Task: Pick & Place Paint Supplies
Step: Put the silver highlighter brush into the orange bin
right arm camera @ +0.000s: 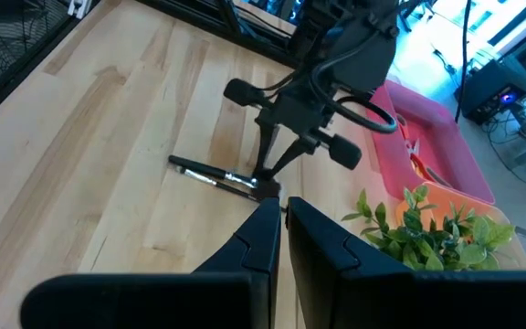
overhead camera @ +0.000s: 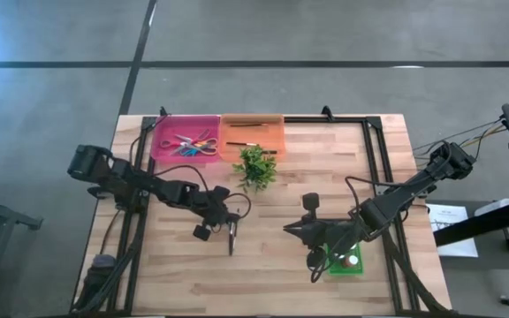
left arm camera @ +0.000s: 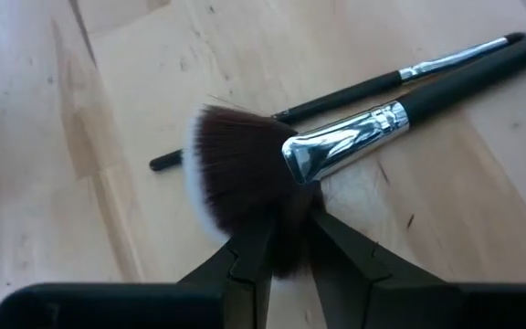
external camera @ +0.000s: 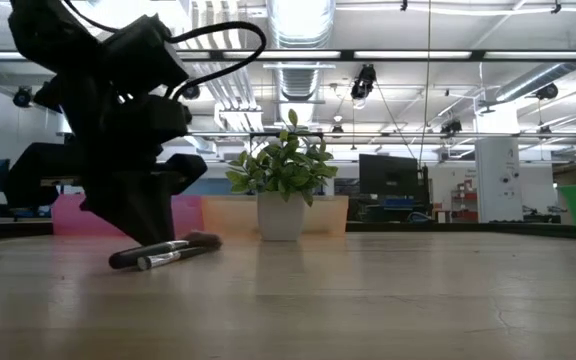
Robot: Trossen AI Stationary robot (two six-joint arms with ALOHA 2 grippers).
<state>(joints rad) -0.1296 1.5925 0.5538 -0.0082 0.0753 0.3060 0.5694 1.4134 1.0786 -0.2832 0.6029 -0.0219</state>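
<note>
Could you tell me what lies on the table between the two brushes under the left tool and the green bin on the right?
Only the right tool reaches into that stretch; otherwise the high view shows bare table between the brushes and green bin.

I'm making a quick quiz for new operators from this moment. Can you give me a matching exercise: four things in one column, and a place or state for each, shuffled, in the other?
Things:
1. fluffy brush
2. left hand
3. plant
4. pink bin

Places or states:
A. holds scissors, at the table's far edge
B. lies flat on the table beside a thinner brush
C. stands in front of the orange bin
D. down at the fluffy brush's bristles, fingers apart

Pairs: 1-B, 2-D, 3-C, 4-A
</note>
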